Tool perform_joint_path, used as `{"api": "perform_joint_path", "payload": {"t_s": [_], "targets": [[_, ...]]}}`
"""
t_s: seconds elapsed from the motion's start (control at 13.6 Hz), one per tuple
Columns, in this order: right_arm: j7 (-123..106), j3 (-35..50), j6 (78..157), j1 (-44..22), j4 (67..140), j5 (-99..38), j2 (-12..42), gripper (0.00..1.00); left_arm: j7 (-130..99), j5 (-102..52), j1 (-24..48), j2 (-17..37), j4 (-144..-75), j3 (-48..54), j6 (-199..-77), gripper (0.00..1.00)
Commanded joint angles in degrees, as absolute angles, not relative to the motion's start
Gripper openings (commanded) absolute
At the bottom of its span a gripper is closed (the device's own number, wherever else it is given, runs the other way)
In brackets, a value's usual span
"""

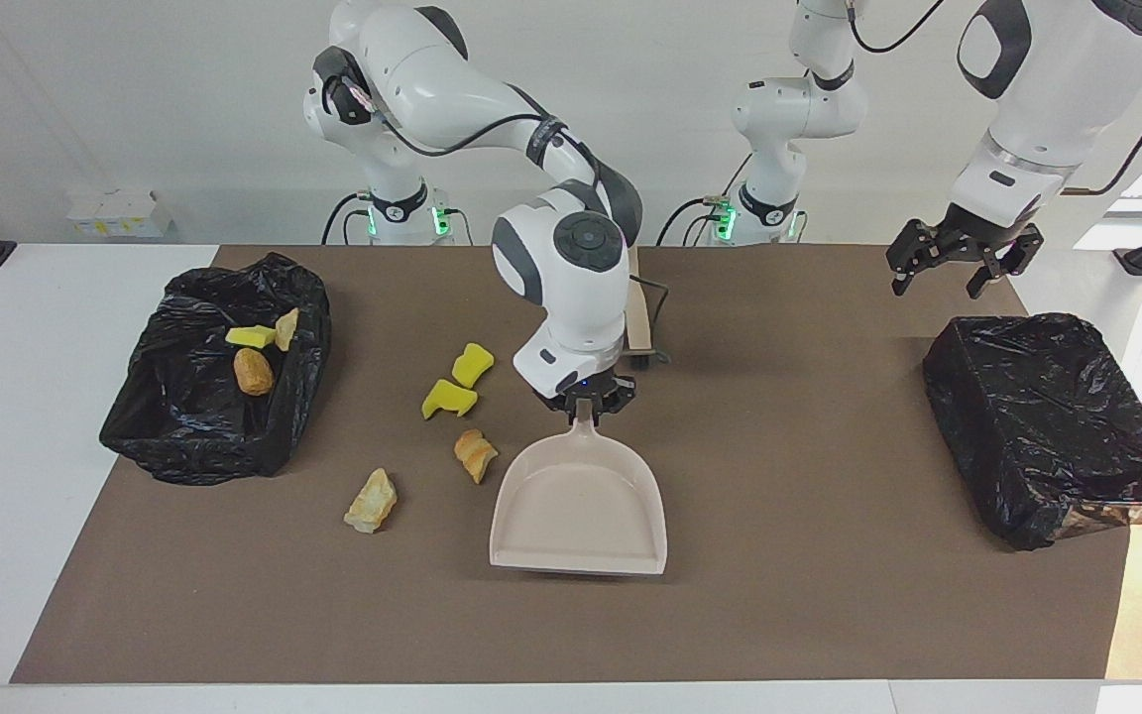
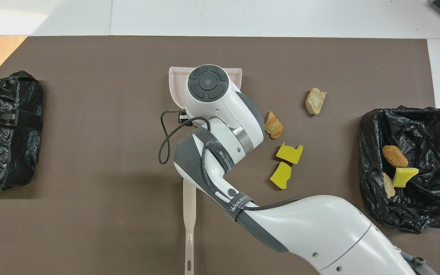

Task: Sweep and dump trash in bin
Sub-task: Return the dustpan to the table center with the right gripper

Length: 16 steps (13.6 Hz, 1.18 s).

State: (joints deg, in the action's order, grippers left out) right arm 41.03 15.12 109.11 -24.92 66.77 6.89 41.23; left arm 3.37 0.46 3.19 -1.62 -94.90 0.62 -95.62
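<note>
Right gripper (image 1: 586, 405): down at the dustpan's handle end near the mat's middle, fingers closed around the handle, carrying the pan above the mat.
Dustpan (image 1: 579, 504): pale, held above the brown mat (image 1: 829, 615), empty, open mouth facing the edge farthest from the robots.
Loose trash: two yellow sponge pieces (image 1: 473, 364) (image 1: 448, 399) and two bread chunks (image 1: 475, 455) (image 1: 371, 501) on the mat, between pan and the bin at the right arm's end; one chunk just beside the pan's wall.
Binned trash: a yellow sponge piece (image 1: 250, 336) and two bread chunks (image 1: 253, 371) (image 1: 286, 328) already inside the black-lined bin (image 1: 184, 436) at the right arm's end.
Brush handle (image 2: 189, 225): pale, lying on the mat near the robots' edge, ungripped; head hidden under the right arm.
Left gripper (image 1: 963, 260): hanging in the air, fingers apart and empty, near the bin at the left arm's end, waiting.
Second bin (image 1: 1057, 426): black-lined, tilted, at the left arm's end, no trash visible in it.
Progress, judged: three of seven pieces binned, four left to sweep.
</note>
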Motion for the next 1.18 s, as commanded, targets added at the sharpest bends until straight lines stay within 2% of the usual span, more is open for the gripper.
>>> {"api": "perform_joint_path", "payload": {"t_s": [0.0, 0.52, 0.74, 1.03, 1.11], "targets": [[41.7, 16.4, 109.2, -25.6, 64.6, 5.4, 43.2, 0.00, 3.6, 1.2, 2.5, -1.6, -94.1, 1.1, -94.9, 1.00], [41.8, 16.4, 111.1, -26.1, 67.1, 2.5, 43.5, 0.00, 3.6, 1.2, 2.5, -1.6, -94.1, 1.1, -94.9, 1.00], [41.9, 16.4, 111.0, -26.4, 67.3, 2.5, 43.1, 0.06, 3.6, 1.2, 2.5, -1.5, -94.1, 1.1, -94.9, 1.00], [46.2, 16.4, 111.2, -26.5, 67.2, 2.4, 43.0, 0.22, 3.6, 1.2, 2.5, -1.6, -94.1, 1.1, -94.9, 1.00], [46.8, 16.4, 111.2, -26.5, 67.3, 2.5, 43.0, 0.32, 3.6, 1.2, 2.5, -1.6, -94.1, 1.1, -94.9, 1.00]]}}
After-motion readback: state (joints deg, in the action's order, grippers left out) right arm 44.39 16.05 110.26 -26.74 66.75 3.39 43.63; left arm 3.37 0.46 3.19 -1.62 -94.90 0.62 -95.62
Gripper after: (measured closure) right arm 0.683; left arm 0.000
